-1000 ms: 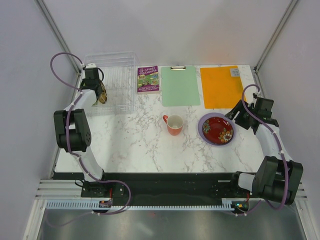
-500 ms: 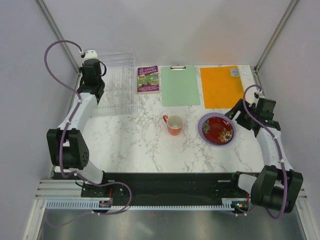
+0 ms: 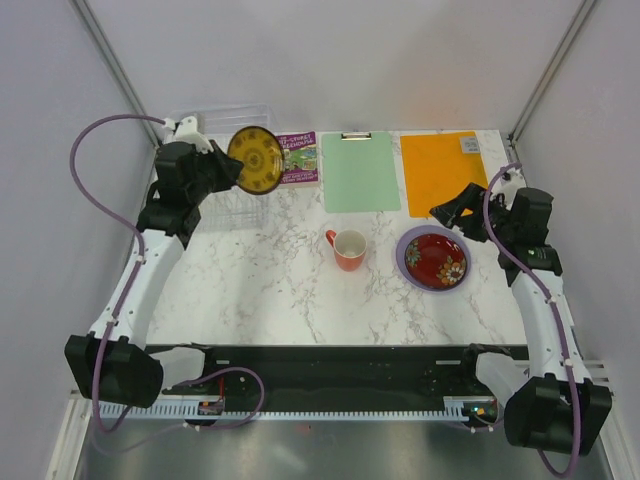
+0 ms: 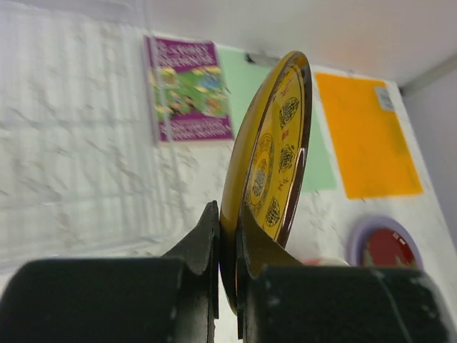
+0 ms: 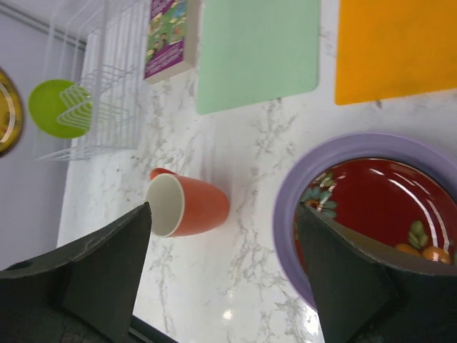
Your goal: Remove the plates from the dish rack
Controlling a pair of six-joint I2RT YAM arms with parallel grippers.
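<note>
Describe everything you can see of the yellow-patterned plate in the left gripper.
The round plate has a glossy yellow face with dark ring and emblem motifs and a dark rim; it looks ceramic. The left gripper is shut on its lower edge, holding it on edge in the air above the dish rack's right side, its face towards the top camera. Nothing else touches it.

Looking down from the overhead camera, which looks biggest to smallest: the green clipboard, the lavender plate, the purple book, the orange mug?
1. green clipboard
2. lavender plate, not far behind
3. purple book
4. orange mug, a little smaller than the book
</note>
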